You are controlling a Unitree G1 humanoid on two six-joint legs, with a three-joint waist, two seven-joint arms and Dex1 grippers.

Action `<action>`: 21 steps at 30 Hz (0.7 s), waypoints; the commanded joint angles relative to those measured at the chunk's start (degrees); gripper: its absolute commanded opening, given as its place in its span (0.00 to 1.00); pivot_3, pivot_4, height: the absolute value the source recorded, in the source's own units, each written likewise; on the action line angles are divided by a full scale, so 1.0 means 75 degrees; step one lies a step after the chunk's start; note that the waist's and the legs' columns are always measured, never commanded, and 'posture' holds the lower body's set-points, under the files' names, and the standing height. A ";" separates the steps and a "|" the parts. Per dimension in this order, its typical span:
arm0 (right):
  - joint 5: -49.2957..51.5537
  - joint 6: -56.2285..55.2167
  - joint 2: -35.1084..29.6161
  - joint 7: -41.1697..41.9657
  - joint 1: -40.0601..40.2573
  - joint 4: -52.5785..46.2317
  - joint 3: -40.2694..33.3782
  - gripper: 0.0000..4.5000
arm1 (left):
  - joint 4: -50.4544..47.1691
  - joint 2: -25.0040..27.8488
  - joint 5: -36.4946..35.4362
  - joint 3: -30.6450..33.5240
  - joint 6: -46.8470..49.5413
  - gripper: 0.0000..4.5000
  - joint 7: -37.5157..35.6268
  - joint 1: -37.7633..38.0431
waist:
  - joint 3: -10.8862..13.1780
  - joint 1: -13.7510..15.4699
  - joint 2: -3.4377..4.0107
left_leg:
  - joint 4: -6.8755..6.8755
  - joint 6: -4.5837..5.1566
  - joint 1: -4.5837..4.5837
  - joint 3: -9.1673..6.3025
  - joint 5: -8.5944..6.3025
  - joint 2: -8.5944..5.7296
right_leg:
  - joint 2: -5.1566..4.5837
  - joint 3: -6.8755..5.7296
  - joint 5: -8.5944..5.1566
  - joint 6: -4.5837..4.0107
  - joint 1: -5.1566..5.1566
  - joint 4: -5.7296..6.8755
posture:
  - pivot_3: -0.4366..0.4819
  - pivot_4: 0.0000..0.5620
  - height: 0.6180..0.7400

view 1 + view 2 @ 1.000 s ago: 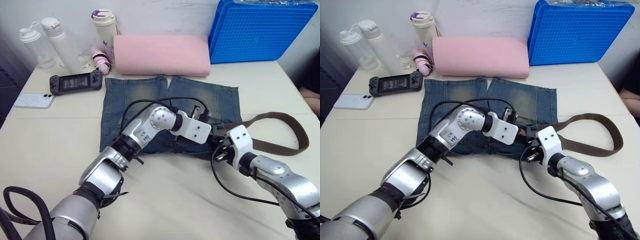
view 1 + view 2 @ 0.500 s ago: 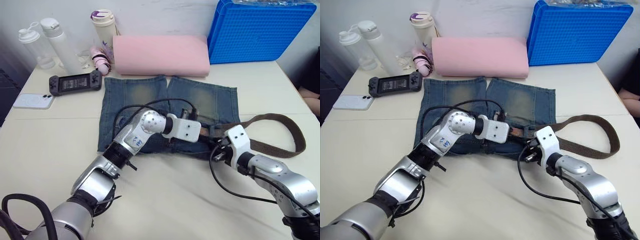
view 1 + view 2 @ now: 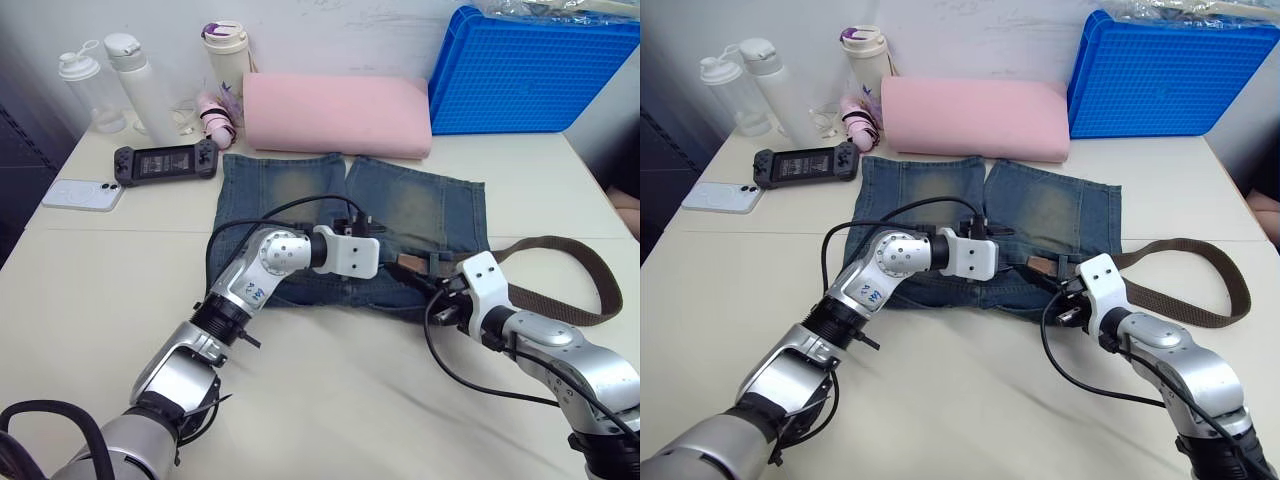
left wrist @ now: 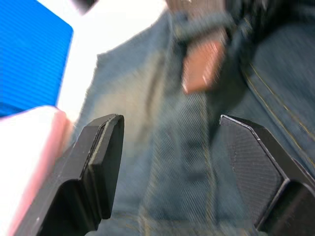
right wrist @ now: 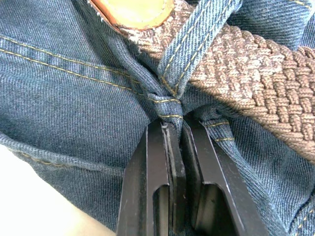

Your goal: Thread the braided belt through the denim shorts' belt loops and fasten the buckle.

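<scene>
The denim shorts (image 3: 300, 195) lie flat on the bench (image 3: 100, 290). The braided belt (image 5: 256, 93) passes under one belt loop (image 5: 197, 42) — the right gripper (image 5: 178, 142) pinches the denim at that loop's base. The left gripper (image 4: 170, 142) hovers over the waistband, fingers (image 4: 106, 147) spread wide.

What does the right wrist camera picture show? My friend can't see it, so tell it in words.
The right end effector pinches blue denim at the foot of a belt loop on the denim shorts. The braided belt passes under that loop, its tan leather tip poking out beyond it.
</scene>
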 commanded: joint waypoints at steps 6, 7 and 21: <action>-0.0237 0.0542 0.0129 -0.0168 0.0449 0.0129 -0.0041 0.00 | 0.1243 -0.0255 0.1171 -0.0620 -0.1549 0.76 0.1341 -0.0481 | 0.0000 -0.0002 0.0000 | -0.0004 0.0001 0.0000 0.0007 -0.0001 -0.0002 | 0.0001 0.0000 0.0000 0.0001 -0.0004 0.0000 | 0.48 0.27 1.00; -0.0235 0.0552 0.0165 -0.0198 0.0503 0.0098 -0.0069 0.00 | 0.1337 -0.0247 0.1276 -0.0646 -0.1674 0.76 0.1486 -0.0527 | 0.0000 -0.0001 0.0000 | -0.0004 0.0003 0.0000 0.0008 -0.0002 -0.0002 | 0.0001 0.0000 0.0000 0.0001 -0.0004 0.0000 | 0.48 0.27 1.00; -0.0302 0.0694 0.0422 -0.0344 0.0680 -0.0126 -0.0195 0.00 | 0.1690 -0.0490 0.1558 -0.0626 -0.2421 0.76 0.2554 -0.0709 | 0.0000 0.0109 0.0000 | -0.0001 0.0010 -0.0005 0.0010 -0.0008 -0.0004 | -0.0001 0.0000 0.0002 0.0004 -0.0009 -0.0001 | 0.48 0.27 1.00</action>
